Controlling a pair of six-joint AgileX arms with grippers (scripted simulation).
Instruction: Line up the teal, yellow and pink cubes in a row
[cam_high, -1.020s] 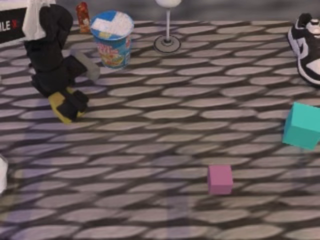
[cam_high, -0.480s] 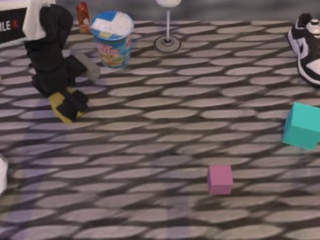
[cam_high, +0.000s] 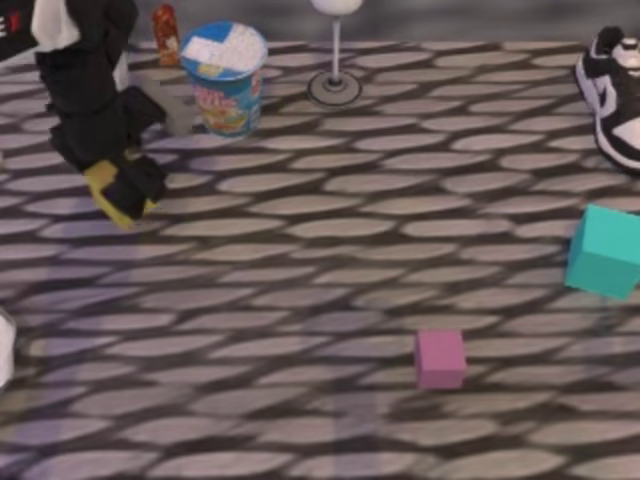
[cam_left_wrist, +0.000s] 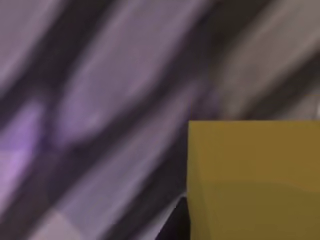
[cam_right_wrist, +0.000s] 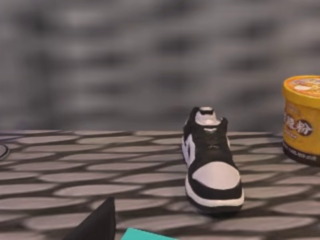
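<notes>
While the left hand (cam_high: 122, 195) hangs over the bench's far-left part, it is clamped on the yellow cube (cam_high: 105, 196), which shows between and below the dark fingers; whether the cube touches the bench (cam_high: 300, 270) or is just clear of it cannot be told from above.

Left wrist view: yellow cube (cam_left_wrist: 254, 180) fills one corner, close against the lens, patterned bench surface behind.

Pink cube (cam_high: 440, 359): flat on the bench, centre-right, toward the near edge, apart from everything else.

Teal cube (cam_high: 603, 251): at the right edge, partly cut off by the frame, well apart from the pink cube; one corner (cam_right_wrist: 145, 234) shows in the right wrist view.

Right hand: outside the top view; its state cannot be told.

Other items, far side of the bench: instant noodle cup (cam_high: 224, 78), beside the left arm; small red carton (cam_high: 165, 32); white stemmed stand (cam_high: 334, 60); black-and-white sneaker (cam_high: 612, 92), far right; yellow tub (cam_right_wrist: 302, 119), right wrist view only, near the sneaker (cam_right_wrist: 211, 162).
</notes>
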